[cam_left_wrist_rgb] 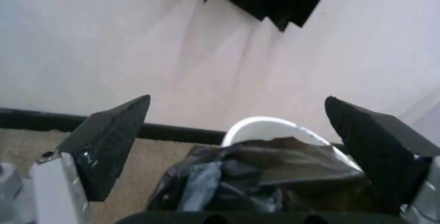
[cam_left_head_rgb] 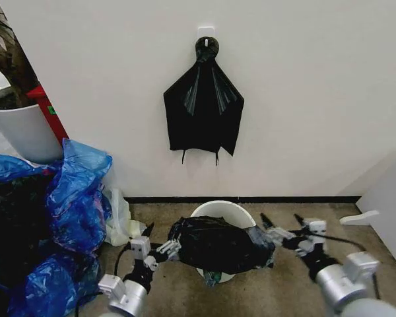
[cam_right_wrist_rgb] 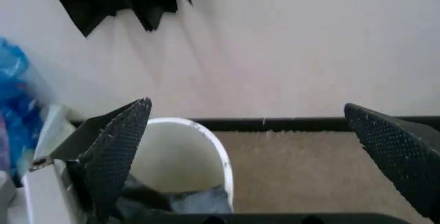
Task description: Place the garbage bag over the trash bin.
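On carpet, garbage bag (cam_left_head_rgb: 218, 244) lies crosswise over trash bin (cam_left_head_rgb: 221, 210)

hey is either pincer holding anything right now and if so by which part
Nothing is held. The left pincer and right pincer are both open, flanking the garbage bag draped over the trash bin.

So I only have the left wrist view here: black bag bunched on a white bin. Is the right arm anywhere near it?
Observer: Yes. In the head view the right gripper hangs open beside the garbage bag, at its right end.
Operator: Is the bag over the whole rim?
Observer: No. The back of the trash bin rim is bare; the bag lies crumpled across the front.
Operator: And the left gripper?
Observer: The left gripper is open at the bag's left end.
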Tool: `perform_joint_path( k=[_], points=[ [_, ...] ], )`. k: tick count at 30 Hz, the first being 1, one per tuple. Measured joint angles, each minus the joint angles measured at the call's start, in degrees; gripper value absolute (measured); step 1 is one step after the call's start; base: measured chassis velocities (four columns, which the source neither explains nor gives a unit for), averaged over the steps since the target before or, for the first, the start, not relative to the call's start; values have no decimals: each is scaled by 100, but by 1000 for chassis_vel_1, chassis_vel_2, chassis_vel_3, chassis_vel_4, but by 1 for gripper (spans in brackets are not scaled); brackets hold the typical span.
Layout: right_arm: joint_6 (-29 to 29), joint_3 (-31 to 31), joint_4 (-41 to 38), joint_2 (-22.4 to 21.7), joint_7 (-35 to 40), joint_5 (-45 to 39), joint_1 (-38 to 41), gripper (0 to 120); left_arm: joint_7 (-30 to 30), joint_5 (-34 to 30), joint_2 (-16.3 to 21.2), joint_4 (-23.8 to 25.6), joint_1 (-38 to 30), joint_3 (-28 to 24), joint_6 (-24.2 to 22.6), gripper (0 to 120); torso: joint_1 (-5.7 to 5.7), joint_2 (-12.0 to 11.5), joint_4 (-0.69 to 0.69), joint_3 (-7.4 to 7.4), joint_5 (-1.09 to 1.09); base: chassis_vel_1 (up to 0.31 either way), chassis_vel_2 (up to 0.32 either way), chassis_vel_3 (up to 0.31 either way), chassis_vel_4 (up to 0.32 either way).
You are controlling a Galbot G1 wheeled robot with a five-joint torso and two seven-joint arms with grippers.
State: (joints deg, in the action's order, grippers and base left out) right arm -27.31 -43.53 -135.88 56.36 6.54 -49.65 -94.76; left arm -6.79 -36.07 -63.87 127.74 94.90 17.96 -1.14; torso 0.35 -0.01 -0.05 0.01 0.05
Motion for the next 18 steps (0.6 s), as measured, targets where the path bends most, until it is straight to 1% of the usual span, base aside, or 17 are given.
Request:
perform_joint_path(
  k=[1, 2, 3, 4, 6, 8, 10, 11, 12, 14, 15, 16, 17, 18],
  points=[
    [-98, -14, 69, -116, -24, -142, 165, 100, -7, -47, 0, 0, -23, 29, -37, 100, 0, 0, 4, 0, 1, 0, 0, 0, 0],
    [-249, -12, 190, -369, -107, -393, 401, 100, -14, -118, -39, 15, -41, 124, -90, 100, 0, 0, 4, 0, -1, 0, 0, 0, 0],
    [-376, 44, 339, -622, -221, -580, 614, 100, -38, -149, -82, 26, -49, 196, -113, 100, 1, 0, 5, 0, -9, 0, 0, 0, 0],
    [-376, 44, 339, -622, -221, -580, 614, 100, -38, -149, -82, 26, -49, 196, -113, 100, 1, 0, 5, 0, -9, 0, 0, 0, 0],
    [-661, 291, 829, -1074, -587, -797, 1215, 100, -117, -256, -123, 179, -36, 370, -193, 100, 0, 0, 4, 0, -3, 0, 0, 0, 0],
    [-1013, 510, 1237, -1340, -849, -1103, 1813, 100, -137, -421, -158, 342, 23, 517, -317, 100, 0, 0, 3, 0, 1, 0, 0, 0, 0],
    [-1365, 752, 1666, -1579, -1068, -1495, 2471, 100, -156, -533, -223, 454, 65, 648, -383, 100, 0, 0, 4, 0, -3, 0, 0, 0, 0],
    [-1365, 752, 1666, -1579, -1068, -1495, 2471, 100, -156, -533, -223, 454, 65, 648, -383, 100, 0, 0, 4, 0, -3, 0, 0, 0, 0],
    [-1461, 990, 1947, -1735, -1265, -1669, 2896, 100, -157, -598, -279, 506, 88, 750, -399, 100, 0, 0, 5, 0, -8, 0, 0, 0, 0],
    [-1497, 1554, 2432, -1963, -1530, -1746, 3554, 100, -118, -808, -351, 580, 148, 933, -430, 100, 0, 0, 4, 0, -6, 0, 0, 0, 0],
    [-1503, 1771, 2566, -2017, -1571, -1759, 3737, 100, -81, -907, -368, 592, 168, 999, -439, 100, 0, 0, 5, 0, -7, 0, 0, 0, 0],
    [-1507, 2172, 2764, -2093, -1641, -1783, 4043, 100, -40, -1024, -374, 595, 191, 1075, -452, 100, 1, 0, 2, 0, -4, 0, 0, 0, 0],
    [-1510, 2607, 2969, -2145, -1722, -1789, 4406, 100, 5, -1129, -373, 594, 209, 1156, -457, 100, 1, 0, 3, 0, 0, 0, 0, 0, 0],
    [-1510, 2807, 3054, -2158, -1746, -1785, 4590, 100, 34, -1164, -371, 590, 218, 1199, -457, 100, 1, 0, 2, 0, 0, 0, 0, 0, 0]
  ],
)
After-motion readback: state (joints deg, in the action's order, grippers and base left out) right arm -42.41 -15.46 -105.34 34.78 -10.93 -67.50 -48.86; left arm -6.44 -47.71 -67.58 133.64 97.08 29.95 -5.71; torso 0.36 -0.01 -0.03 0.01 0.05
